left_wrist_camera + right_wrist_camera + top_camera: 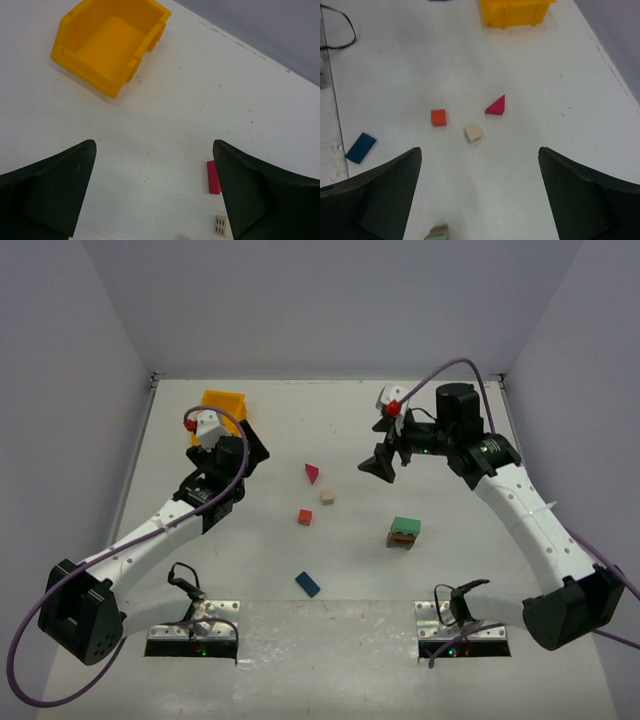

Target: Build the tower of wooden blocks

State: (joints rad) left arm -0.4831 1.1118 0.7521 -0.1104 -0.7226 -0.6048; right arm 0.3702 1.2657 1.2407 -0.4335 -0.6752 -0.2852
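Lining up the next pick for the wood block tower

Across the white table (350,430) I see the left gripper (154,150) and the right gripper (480,150) hanging above the surface, jaws spread wide, gripping nothing. The yellow-orange plastic bin (225,398) sits far left, just beside the left gripper. The tower's start, a green wooden block (406,525) on a brown wooden block (399,540), stands right of centre, nearer my right arm. Between the arms lie the blue wooden brick (307,584), long axis diagonal and nearest the bases, the magenta triangular wooden prism (312,473), the red wooden cube (305,517) and the cream wooden cube (327,497). In the right wrist view the loose pieces lie ahead and the stack just below, so I judge the right arm better placed.
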